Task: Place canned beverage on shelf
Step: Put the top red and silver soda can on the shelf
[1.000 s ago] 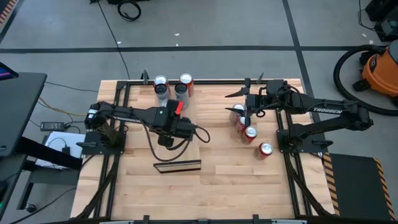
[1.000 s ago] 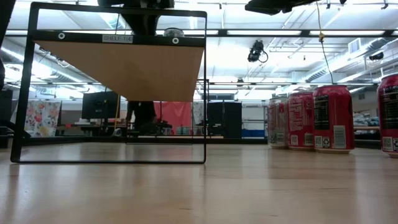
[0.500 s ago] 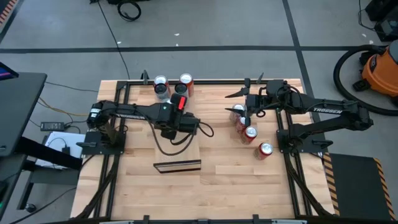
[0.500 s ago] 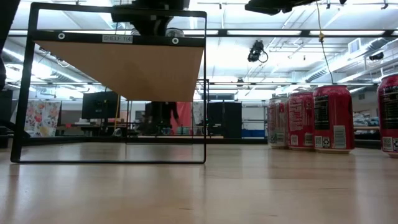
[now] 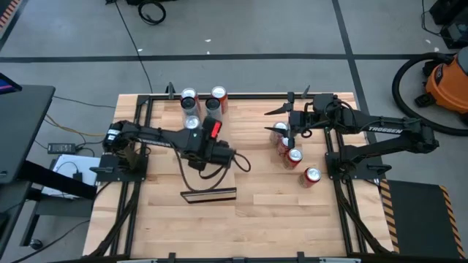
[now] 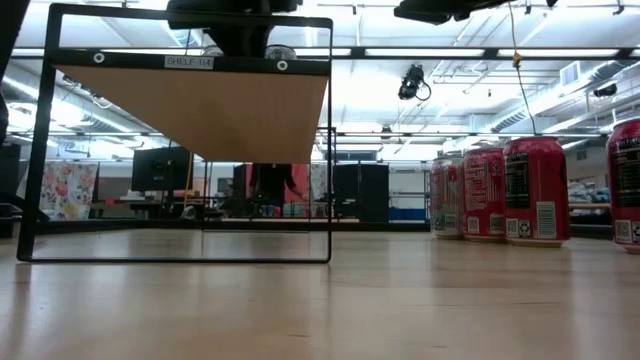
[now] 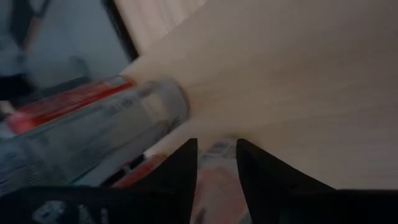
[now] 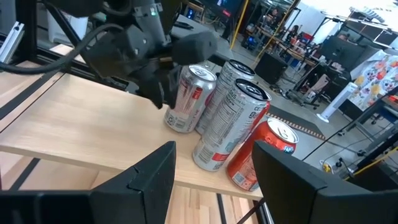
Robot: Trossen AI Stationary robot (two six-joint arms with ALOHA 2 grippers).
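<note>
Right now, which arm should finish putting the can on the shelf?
Left. The left fingers grip a can standing on the shelf beside four others. The right fingers are open and empty, off to the side.

A: What can't we make out?

B: In the low view the rightmost can (image 6: 626,182) is cut by the edge, and the left arm (image 6: 236,22) above the shelf (image 6: 195,108) runs off the top, so its gripper is only partly seen there.

A: And from overhead?

B: The left gripper (image 5: 207,150) is a dark mass over the shelf (image 5: 209,191); its fingers can't be separated (too small). A can (image 5: 213,130) pokes out beside it.

A: The left wrist view?

B: Blurred. The can (image 7: 93,134) is smeared and its label unreadable.
</note>
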